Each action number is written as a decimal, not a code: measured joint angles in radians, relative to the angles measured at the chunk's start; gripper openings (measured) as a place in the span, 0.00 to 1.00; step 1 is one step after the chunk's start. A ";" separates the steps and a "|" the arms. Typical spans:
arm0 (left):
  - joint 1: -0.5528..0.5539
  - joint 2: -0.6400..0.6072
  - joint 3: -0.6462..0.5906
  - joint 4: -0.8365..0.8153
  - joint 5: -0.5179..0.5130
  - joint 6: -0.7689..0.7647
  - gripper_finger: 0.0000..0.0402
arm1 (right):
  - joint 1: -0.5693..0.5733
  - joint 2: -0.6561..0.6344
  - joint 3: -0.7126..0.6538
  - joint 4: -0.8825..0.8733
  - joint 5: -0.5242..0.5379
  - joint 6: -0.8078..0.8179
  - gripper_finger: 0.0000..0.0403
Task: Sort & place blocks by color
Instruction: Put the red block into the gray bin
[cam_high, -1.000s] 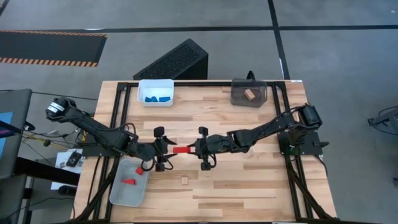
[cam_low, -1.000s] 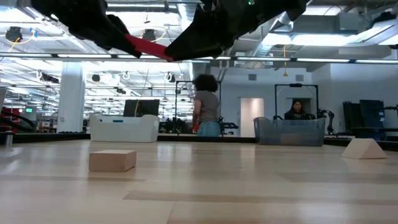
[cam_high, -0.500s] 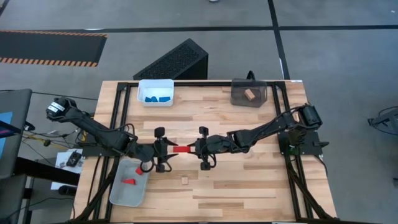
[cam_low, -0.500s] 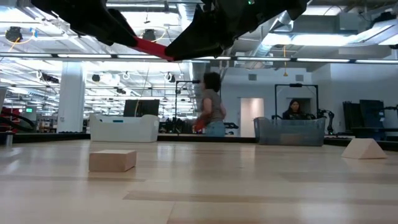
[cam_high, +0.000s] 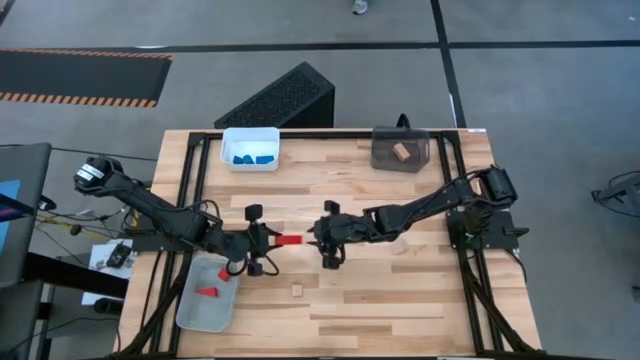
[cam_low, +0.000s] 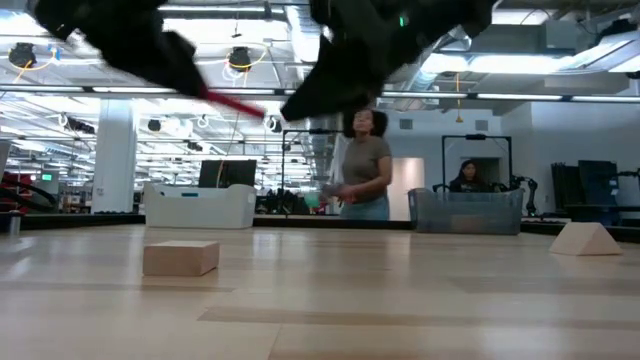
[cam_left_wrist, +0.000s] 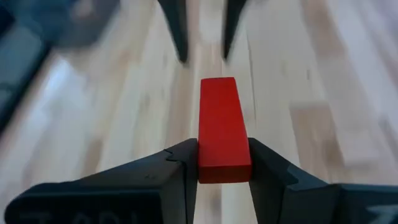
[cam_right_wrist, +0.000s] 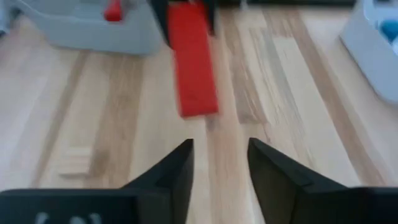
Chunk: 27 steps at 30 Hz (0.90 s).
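carry the red bar (cam_high: 290, 240) slowly to the grey bin (cam_high: 190, 318) at the near left of the surface (cam_high: 400, 300), where two more red blocks (cam_high: 207, 292) already lie. keep it level and held tight. lower it well inside the walls, then let go, not before. do not drop it from high up, or it may bounce out.

left gripper (cam_high: 266, 241) near the middle of the surface, fingers (cam_left_wrist: 180, 163) closed tight on one end of the red bar. right gripper (cam_high: 318, 240) just beside the free end of the bar, apart from it, fingers (cam_right_wrist: 180, 163) open and holding nothing. best kept out of the way while the left arm goes to the bin.

red bar: long, flat, bright red, smooth sides, sharp corners. held up in the air above the surface, sticking out straight from the left fingers toward the right gripper. looks light and hard, easy to hold by its narrow sides.

blue blocks (cam_high: 251, 158) in the white bin (cam_high: 250, 135) at the far side. one wood block (cam_high: 399, 152) in the dark bin (cam_high: 400, 160) farther right. small wood cube (cam_high: 296, 290) left on the surface toward the near edge, and a wood wedge (cam_low: 584, 240) in the low view, both not sorted yet.

people in the room behind, far from the arms.
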 joint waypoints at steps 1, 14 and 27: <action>0.000 0.002 -0.001 -0.036 0.005 -0.024 0.20 | -0.006 0.003 -0.002 -0.008 0.000 0.011 0.45; -0.107 -0.008 0.203 -0.659 0.348 -0.459 0.21 | -0.056 0.001 0.000 -0.009 0.000 0.068 0.58; -0.382 -0.008 0.290 -0.841 0.641 -0.954 0.24 | -0.073 0.001 0.000 0.006 -0.002 0.039 0.56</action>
